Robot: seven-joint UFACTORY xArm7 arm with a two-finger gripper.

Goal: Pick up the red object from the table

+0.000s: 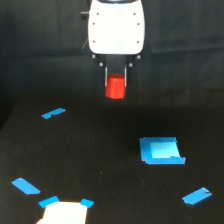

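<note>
1. Exterior view: we find the gripper clamped on the red object, fingers flanking its upper sides
2. The stubby red block hangs upright under the white wrist housing; it looks clear of the table, though contact cannot be ruled out
3. We judge the pick-up essentially made
4. Blue square lies apart, toward the exterior view's right; tape strips scattered, irrelevant to the grasp
</note>
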